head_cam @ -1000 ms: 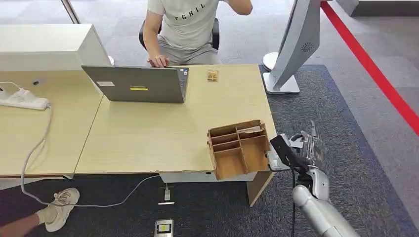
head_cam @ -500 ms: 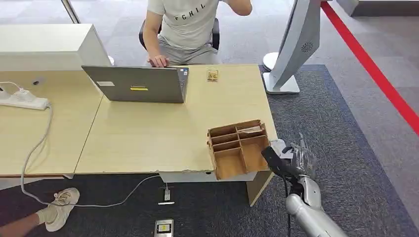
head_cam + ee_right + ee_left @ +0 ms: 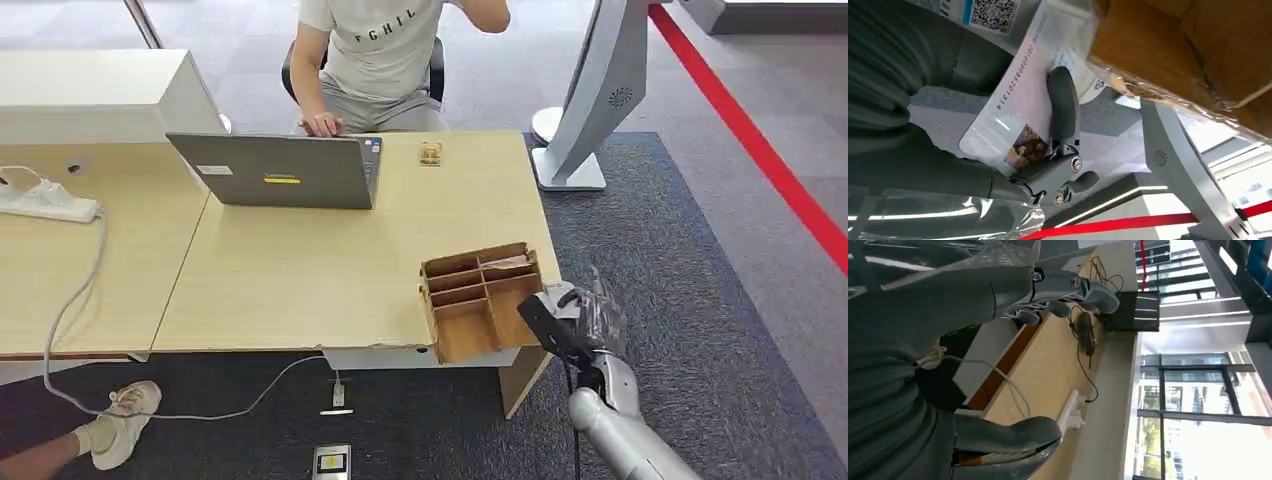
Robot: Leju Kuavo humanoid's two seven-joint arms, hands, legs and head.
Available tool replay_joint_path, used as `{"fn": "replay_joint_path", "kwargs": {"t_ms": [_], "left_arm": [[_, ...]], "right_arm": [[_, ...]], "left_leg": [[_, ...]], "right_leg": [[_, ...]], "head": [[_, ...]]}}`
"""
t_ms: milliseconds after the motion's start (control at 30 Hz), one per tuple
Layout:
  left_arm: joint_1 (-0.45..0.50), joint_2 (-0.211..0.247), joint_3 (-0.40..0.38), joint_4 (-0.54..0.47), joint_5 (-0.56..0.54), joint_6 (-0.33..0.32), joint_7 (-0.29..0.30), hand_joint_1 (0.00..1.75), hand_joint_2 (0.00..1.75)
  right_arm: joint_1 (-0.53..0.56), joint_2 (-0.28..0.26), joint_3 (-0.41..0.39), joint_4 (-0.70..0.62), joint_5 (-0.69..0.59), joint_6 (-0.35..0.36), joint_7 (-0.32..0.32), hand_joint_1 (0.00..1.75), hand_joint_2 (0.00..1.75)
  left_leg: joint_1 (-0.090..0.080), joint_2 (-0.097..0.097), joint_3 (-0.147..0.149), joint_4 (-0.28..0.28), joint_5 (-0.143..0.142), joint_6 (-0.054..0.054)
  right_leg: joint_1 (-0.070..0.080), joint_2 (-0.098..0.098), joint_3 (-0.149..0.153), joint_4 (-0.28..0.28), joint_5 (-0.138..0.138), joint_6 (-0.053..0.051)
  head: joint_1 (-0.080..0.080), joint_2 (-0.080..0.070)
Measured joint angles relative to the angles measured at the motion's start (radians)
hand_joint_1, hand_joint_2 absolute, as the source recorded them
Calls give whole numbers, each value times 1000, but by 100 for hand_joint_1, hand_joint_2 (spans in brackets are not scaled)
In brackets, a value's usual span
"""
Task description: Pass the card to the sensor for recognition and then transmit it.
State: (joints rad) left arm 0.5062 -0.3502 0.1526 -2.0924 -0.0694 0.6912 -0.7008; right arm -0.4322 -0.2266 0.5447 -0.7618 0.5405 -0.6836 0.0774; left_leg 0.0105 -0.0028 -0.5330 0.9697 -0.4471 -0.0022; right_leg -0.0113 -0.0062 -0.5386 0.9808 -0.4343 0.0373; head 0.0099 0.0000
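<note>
Table [image 3: 300,270]: laptop [image 3: 275,170] at far edge, small wooden item [image 3: 430,152] beside it, wooden organizer [image 3: 482,300] at near right corner, power strip [image 3: 45,203] far left.

White card [image 3: 1018,107], black digits, possibly brownish picture; tan organizer [image 3: 483,297].

The right hand [image 3: 1013,150], with its grey ribbed cover, thick grey thumb and darker fingers, holds a white rectangular card [image 3: 1020,107]. The card carries a printed row of digits along one long edge and a small brownish picture near one corner; one dark finger [image 3: 1063,107] lies flat across its face. The card's far end lies just beside the brown wooden compartment box [image 3: 1188,55], whose edge is wrapped in clear film. A white label with a black QR code [image 3: 990,12] sits just beside the card. Beyond the hand stand a tall grey kiosk panel with a round speaker grille [image 3: 1173,165] and a red barrier belt stretched above grey carpet.
</note>
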Motion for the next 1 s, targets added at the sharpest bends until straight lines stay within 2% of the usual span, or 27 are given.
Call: {"fn": "replay_joint_path", "kwargs": {"t_ms": [333,600,767,1000], "left_arm": [[0,0,-6,2,0,0,0,0,175],[0,0,-6,10,17,0,0,0,175],[-4,0,-6,10,32,0,0,0,175],[-21,0,-8,7,35,0,0,0,175]], "right_arm": [[-16,-2,-42,-62,219,-2,42,175,175],[-35,-16,-150,-138,377,-2,97,175,175],[-63,-26,-212,-185,395,-2,88,175,175],[-113,-19,-209,-244,401,-2,88,175,175]], "left_leg": [[0,0,0,0,0,0],[0,0,0,0,0,0],[0,0,0,0,0,0],[0,0,-1,0,0,0]], "right_leg": [[0,0,-1,0,0,0],[0,0,0,0,0,0],[0,0,-1,0,0,0],[0,0,-1,1,0,0]], "head": [[0,0],[0,0],[0,0],[0,0]]}}
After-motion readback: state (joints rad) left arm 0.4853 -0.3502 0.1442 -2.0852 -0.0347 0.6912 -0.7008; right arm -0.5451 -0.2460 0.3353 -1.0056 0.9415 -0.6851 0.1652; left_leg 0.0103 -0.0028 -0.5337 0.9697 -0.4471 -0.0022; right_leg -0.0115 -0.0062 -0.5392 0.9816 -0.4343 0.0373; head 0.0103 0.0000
